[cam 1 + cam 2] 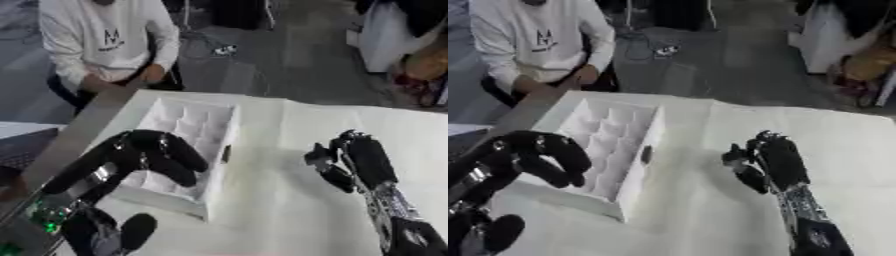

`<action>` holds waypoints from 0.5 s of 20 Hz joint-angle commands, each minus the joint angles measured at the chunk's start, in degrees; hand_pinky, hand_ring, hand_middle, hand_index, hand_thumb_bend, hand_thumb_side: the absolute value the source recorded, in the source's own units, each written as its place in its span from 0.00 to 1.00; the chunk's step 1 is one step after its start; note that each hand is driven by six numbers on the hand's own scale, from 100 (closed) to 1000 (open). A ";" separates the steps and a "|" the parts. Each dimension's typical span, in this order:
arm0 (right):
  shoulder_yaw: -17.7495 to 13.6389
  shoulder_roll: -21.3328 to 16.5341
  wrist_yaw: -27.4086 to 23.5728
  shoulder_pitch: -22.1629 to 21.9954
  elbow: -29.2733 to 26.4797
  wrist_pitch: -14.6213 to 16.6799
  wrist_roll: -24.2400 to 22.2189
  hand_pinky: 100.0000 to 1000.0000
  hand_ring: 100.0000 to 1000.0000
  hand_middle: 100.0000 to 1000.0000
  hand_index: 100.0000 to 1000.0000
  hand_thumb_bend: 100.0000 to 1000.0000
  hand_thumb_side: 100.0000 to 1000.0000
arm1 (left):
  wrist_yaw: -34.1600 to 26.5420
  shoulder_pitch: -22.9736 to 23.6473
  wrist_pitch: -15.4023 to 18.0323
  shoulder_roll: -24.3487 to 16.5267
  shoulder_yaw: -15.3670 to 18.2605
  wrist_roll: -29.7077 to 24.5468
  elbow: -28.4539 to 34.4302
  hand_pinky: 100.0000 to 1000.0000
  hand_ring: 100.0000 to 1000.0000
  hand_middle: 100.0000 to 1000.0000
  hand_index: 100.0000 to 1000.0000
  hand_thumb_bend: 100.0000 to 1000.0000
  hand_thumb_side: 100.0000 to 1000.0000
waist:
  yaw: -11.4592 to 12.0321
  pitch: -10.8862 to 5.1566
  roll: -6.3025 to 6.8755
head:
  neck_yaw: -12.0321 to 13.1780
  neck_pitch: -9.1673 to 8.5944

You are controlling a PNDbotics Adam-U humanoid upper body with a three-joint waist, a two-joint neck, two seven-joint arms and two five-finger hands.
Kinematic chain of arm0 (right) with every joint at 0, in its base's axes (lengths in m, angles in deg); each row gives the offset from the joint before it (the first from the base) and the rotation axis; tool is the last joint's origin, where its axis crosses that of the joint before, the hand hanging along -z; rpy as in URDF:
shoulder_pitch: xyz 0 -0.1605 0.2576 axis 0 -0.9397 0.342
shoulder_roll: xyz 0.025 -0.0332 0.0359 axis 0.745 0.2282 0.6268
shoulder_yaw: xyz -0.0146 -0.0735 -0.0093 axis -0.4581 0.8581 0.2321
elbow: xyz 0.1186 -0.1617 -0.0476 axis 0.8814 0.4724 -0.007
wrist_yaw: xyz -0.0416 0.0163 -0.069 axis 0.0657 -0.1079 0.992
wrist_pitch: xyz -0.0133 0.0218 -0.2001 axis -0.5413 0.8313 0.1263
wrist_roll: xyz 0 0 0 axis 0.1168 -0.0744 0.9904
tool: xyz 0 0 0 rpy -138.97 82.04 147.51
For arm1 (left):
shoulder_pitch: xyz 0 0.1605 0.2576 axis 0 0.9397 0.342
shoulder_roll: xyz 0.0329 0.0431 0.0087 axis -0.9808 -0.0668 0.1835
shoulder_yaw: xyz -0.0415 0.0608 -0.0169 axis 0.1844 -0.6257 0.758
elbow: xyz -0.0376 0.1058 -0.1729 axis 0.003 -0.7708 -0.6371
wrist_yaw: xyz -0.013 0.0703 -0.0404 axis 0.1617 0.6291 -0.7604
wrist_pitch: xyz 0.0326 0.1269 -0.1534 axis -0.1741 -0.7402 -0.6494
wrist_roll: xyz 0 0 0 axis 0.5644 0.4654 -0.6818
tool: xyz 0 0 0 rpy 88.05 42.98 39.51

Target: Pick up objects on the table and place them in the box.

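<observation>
box, white and ribbed, lies on the table's left half. nearer, the left hand hangs curled over its near end, holding nothing visible. right hand hovers, fingers curled, empty. risk: left fingers may snag the box wall and shove it.

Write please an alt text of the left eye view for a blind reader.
The robot's left hand hangs, fingers curled, over a white box on a white table. Its right hand hovers above the bare cloth to the right.
</observation>
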 commanded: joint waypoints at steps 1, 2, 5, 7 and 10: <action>1.52 -2.07 -3.48 2.85 -1.18 3.61 0.96 0.00 0.00 0.00 0.21 0.00 0.58 | -0.08 -0.21 0.23 -1.07 0.35 0.21 0.88 0.58 0.45 0.68 0.75 0.53 0.65 | -0.03 -1.39 0.39 | 0.82 1.20; 2.07 -2.47 -4.34 3.37 -1.30 4.61 0.88 0.00 0.00 0.00 0.21 0.00 0.59 | -0.04 -0.21 0.29 -1.15 0.32 0.23 0.88 0.58 0.46 0.68 0.75 0.53 0.65 | -0.03 -1.48 0.47 | 0.86 1.55; 3.59 -3.46 -6.49 4.62 -1.56 7.30 1.03 0.00 0.00 0.00 0.20 0.00 0.59 | 0.09 -0.21 0.46 -1.36 0.24 0.30 0.88 0.58 0.46 0.68 0.75 0.53 0.65 | -0.05 -1.66 0.66 | 1.02 2.47; 4.65 -3.90 -7.78 5.34 -1.64 9.02 1.37 0.00 0.00 0.00 0.20 0.00 0.60 | 0.19 -0.18 0.54 -1.50 0.10 0.23 0.88 0.58 0.46 0.68 0.75 0.53 0.65 | -0.07 -1.72 0.74 | 1.02 2.65; 6.13 -4.28 -9.20 6.25 -1.78 11.30 1.93 0.00 0.00 0.00 0.19 0.00 0.62 | 0.28 -0.26 0.78 -1.62 -0.12 0.06 0.88 0.59 0.46 0.68 0.75 0.53 0.65 | -0.03 -1.79 0.83 | 1.13 2.85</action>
